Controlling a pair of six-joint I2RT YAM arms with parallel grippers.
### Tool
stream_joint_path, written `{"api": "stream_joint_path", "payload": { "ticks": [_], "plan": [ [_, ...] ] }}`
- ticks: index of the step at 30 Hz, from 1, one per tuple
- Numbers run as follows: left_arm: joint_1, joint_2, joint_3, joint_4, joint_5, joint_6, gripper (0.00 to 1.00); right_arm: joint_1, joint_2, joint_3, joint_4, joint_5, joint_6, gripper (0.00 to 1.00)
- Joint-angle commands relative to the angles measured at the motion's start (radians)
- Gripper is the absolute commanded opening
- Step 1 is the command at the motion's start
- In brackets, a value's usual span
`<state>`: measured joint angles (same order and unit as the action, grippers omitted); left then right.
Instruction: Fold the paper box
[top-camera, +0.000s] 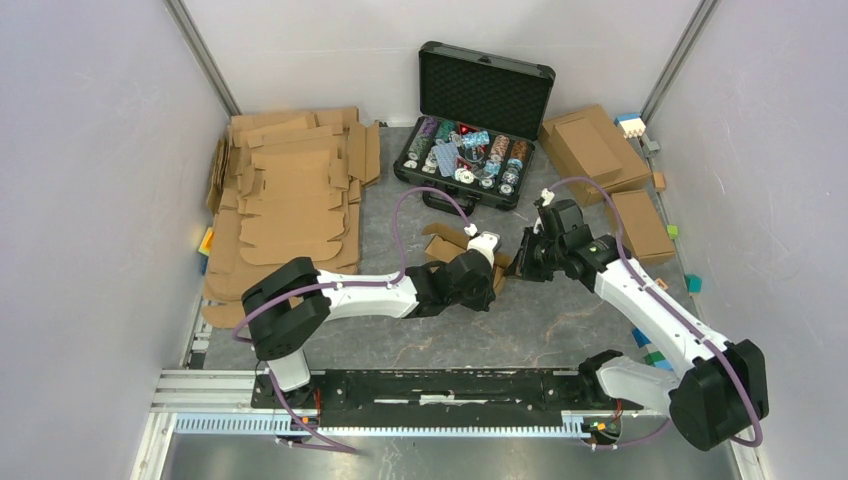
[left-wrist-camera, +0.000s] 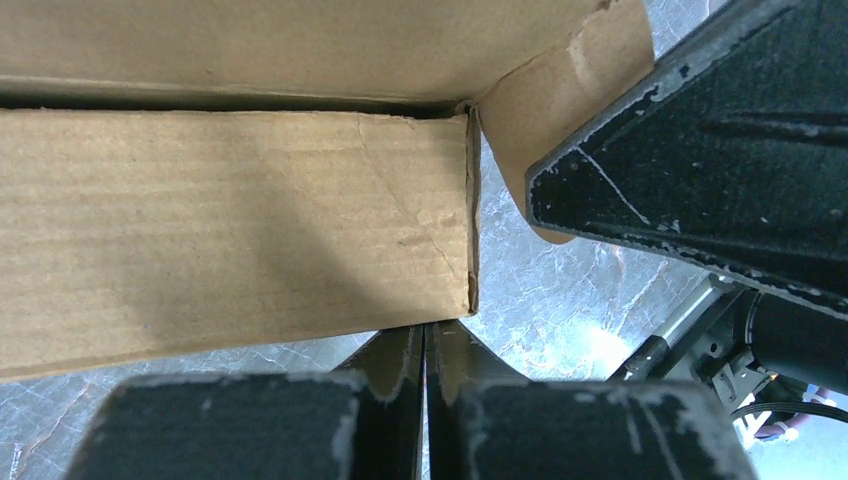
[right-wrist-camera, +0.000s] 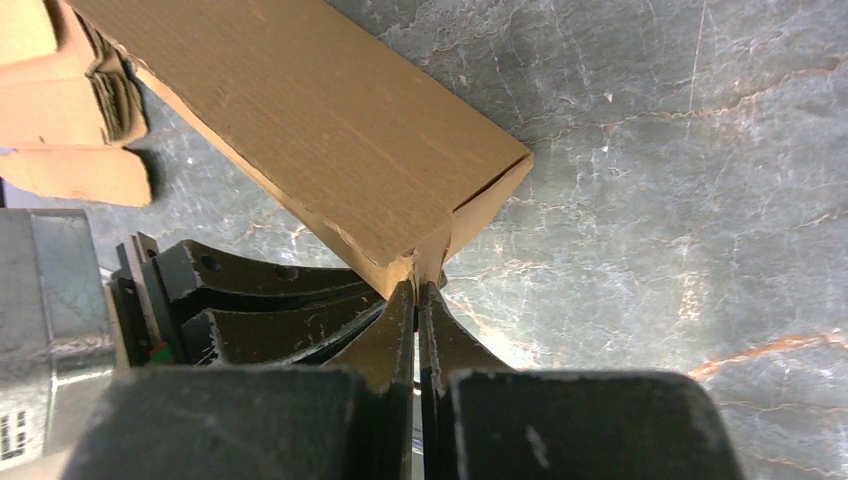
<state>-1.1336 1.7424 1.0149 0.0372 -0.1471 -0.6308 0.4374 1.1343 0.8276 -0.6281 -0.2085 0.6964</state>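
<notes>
1. Only the top view gives the layout. The paper box (top-camera: 445, 243) lies on the grey bench (top-camera: 560, 320) just in front of the open black case (top-camera: 475, 110). A pile of flat cardboard blanks (top-camera: 290, 200) is to the left and folded boxes (top-camera: 600, 150) are to the right.
2. From above, the left wrist hides most of the box, and only a few brown flaps show.
3. The left wrist view shows what the top view hides. A long side wall of the box (left-wrist-camera: 230, 220) stands upright and ends at a creased corner, with a rounded flap beyond it. One of the right arm's black fingers (left-wrist-camera: 720, 150) crosses in front of that flap.
4. The right wrist view shows the same corner of the box (right-wrist-camera: 330, 130) from the other side, with the left arm's curved fingers (right-wrist-camera: 270, 300) low beside it.
5. The left arm lies low across the bench, reaching right. The right arm reaches forward and left with its wrist bent down. Both meet at the box's right end.
6. The left fingers (left-wrist-camera: 418, 350) are closed together, tips at the wall's lower corner.
7. The right fingers (right-wrist-camera: 410, 320) are likewise closed, tips touching the corner. I cannot tell whether either pair nips any card.
</notes>
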Motion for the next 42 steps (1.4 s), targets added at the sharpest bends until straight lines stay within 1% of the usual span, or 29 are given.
{"api": "stream_joint_path", "payload": {
  "ticks": [1,3,5,8,9,10,11,14,16,18,21,22,23,26,29,32,36,37,38,39,40,42],
  "plan": [
    [0.006,0.014,0.016,0.094,-0.016,0.022,0.02,0.007,-0.038,-0.01,-0.011,-0.021,0.126,0.0],
    [0.007,0.009,0.012,0.096,-0.016,0.022,0.02,0.007,-0.043,-0.025,0.004,-0.019,0.134,0.0],
    [0.006,-0.01,-0.001,0.093,-0.011,0.025,0.02,0.007,-0.043,-0.02,-0.002,0.019,0.123,0.0],
    [0.015,-0.074,-0.033,0.065,-0.001,0.032,0.03,0.007,-0.033,-0.01,-0.01,0.058,0.098,0.0],
    [0.022,-0.101,-0.046,0.046,0.002,0.035,0.06,0.007,-0.028,-0.01,-0.009,0.059,0.09,0.0],
    [0.025,-0.127,-0.057,0.022,0.006,0.041,0.11,0.007,-0.022,-0.007,-0.01,0.058,0.081,0.0],
    [0.03,-0.16,-0.073,0.001,0.003,0.048,0.16,0.007,-0.018,-0.003,-0.012,0.062,0.072,0.0],
    [0.056,-0.276,-0.126,-0.061,-0.015,0.069,0.38,0.007,-0.017,0.002,-0.011,0.076,0.051,0.0],
    [0.102,-0.336,-0.149,-0.102,0.02,0.086,0.47,0.007,-0.023,0.002,-0.007,0.085,0.043,0.0],
    [0.185,-0.379,-0.164,-0.134,0.08,0.103,0.5,0.007,-0.026,0.002,-0.005,0.087,0.039,0.0],
    [0.304,-0.425,-0.191,-0.137,0.187,0.124,0.56,0.007,-0.025,0.007,-0.005,0.083,0.033,0.0],
    [0.337,-0.432,-0.193,-0.139,0.2,0.132,0.58,0.007,-0.024,0.007,-0.004,0.08,0.033,0.0],
    [0.367,-0.436,-0.19,-0.143,0.211,0.139,0.6,0.007,-0.025,0.007,-0.003,0.078,0.033,0.0],
    [0.444,-0.404,-0.153,-0.169,0.253,0.165,0.71,0.007,-0.027,0.01,0.001,0.072,0.03,0.0],
    [0.502,-0.348,-0.132,-0.14,0.318,0.178,0.76,0.007,-0.03,0.01,0.008,0.06,0.01,0.0],
    [0.527,-0.288,-0.12,-0.082,0.364,0.173,0.77,0.008,-0.037,0.001,0.028,0.045,-0.006,0.0],
    [0.529,-0.193,-0.08,-0.041,0.447,0.149,0.74,0.009,-0.037,-0.017,0.067,0.004,-0.026,0.0],
    [0.528,-0.177,-0.08,-0.002,0.469,0.135,0.75,0.012,-0.035,-0.02,0.081,-0.014,-0.033,0.0],
    [0.526,-0.165,-0.085,0.025,0.483,0.124,0.8,0.014,-0.031,-0.02,0.085,-0.021,-0.04,0.0],
    [0.52,-0.161,-0.089,0.041,0.486,0.121,0.92,0.018,-0.027,-0.016,0.085,-0.022,-0.043,0.0],
    [0.516,-0.162,-0.095,0.053,0.478,0.119,0.97,0.02,-0.021,-0.012,0.085,-0.019,-0.051,0.0],
    [0.508,-0.173,-0.113,0.078,0.463,0.114,0.98,0.022,-0.009,-0.007,0.084,-0.017,-0.056,0.0]
  ]
}}
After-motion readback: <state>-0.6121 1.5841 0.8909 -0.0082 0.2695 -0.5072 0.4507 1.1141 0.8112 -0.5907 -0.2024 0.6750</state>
